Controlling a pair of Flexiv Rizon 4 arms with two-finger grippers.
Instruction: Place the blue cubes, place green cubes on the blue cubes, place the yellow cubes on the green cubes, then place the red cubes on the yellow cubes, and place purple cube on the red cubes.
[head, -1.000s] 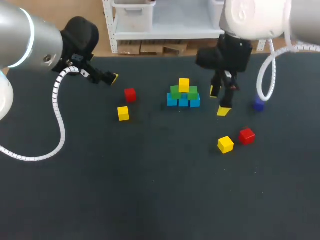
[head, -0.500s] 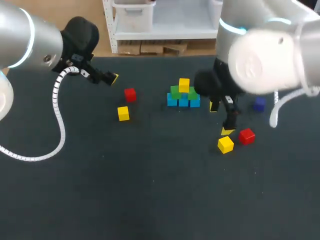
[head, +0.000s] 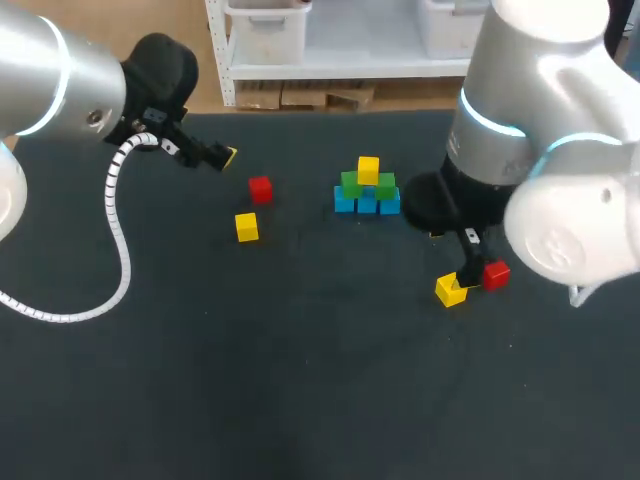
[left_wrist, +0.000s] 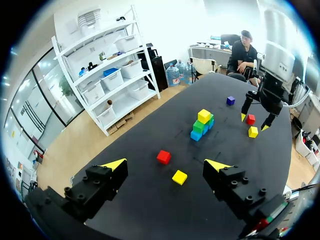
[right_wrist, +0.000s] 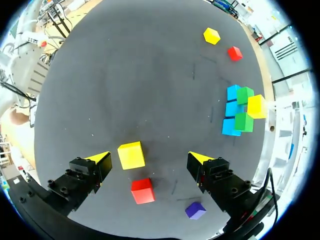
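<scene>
While your right gripper hangs with fingers spread wide, a yellow cube sits loose between them on the table, at four o'clock from the stack. A red cube lies just beside it. Your left gripper is spread wide too, holding nothing, at ten o'clock.

The left arm sits upper left, its left gripper spread wide. The right arm fills the right side, right gripper pointing down, fingers apart.
</scene>
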